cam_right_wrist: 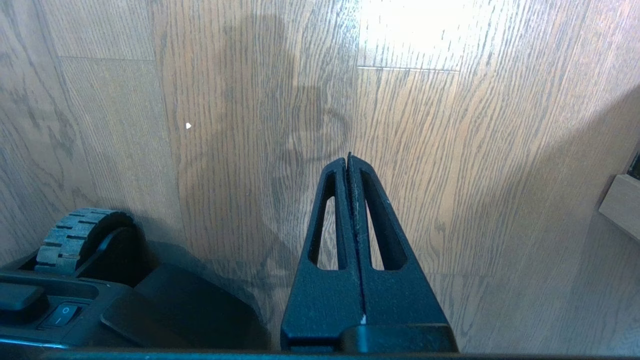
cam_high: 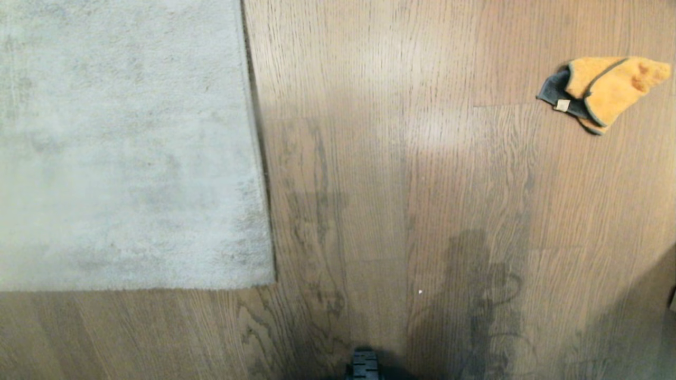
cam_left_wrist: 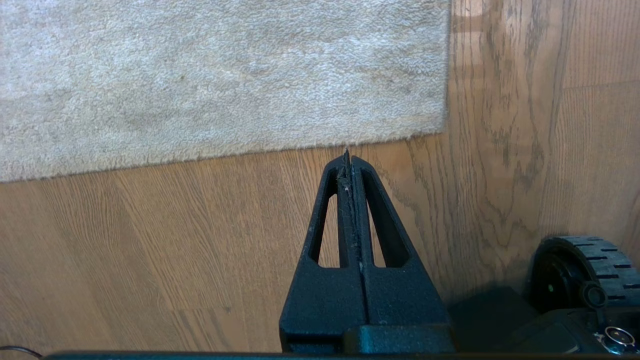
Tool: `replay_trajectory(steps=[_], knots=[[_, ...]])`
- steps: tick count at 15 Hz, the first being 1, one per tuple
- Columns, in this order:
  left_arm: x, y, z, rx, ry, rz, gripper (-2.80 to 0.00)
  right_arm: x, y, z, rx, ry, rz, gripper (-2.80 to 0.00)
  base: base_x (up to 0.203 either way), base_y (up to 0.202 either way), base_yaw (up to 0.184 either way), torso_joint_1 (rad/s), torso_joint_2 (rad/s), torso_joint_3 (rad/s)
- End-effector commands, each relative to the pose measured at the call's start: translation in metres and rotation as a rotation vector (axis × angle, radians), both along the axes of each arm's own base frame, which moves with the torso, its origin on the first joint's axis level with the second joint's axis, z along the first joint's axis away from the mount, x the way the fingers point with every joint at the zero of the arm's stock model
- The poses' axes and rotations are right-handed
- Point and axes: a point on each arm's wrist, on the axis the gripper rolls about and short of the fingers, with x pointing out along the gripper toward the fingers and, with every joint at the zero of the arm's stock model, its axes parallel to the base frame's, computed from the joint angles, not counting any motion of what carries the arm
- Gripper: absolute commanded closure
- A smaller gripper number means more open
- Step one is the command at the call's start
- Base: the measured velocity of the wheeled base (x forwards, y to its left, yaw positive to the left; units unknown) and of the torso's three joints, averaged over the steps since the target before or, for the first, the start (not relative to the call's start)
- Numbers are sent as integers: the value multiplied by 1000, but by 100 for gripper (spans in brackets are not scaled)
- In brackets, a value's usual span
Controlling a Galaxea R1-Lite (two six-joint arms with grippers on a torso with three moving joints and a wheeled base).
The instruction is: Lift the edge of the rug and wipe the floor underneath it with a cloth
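A pale grey rug covers the left of the head view, lying flat on the wood-plank floor. Its right rug edge runs away from me, and its corner is near. An orange cloth with dark trim lies crumpled on the floor at the far right. Neither arm shows in the head view. My left gripper hangs shut and empty above the floor, just short of the rug's near edge. My right gripper is shut and empty over bare planks.
My base's front wheel pokes in at the bottom of the head view; wheels also show in the wrist views, wheel and wheel. A pale wooden block sits at the right. A tiny white speck lies on the floor.
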Motion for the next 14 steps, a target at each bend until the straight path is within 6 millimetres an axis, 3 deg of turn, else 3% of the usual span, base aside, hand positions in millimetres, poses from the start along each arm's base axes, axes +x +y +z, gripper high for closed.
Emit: replay_trajectory(steps=[1, 14], knots=[[0, 0, 0, 0, -1, 0, 0, 0, 0, 0, -1, 3, 1, 0, 0, 0, 0, 0, 0, 0], [0, 0, 0, 0, -1, 0, 0, 0, 0, 0, -1, 3, 1, 0, 0, 0, 0, 0, 0, 0]])
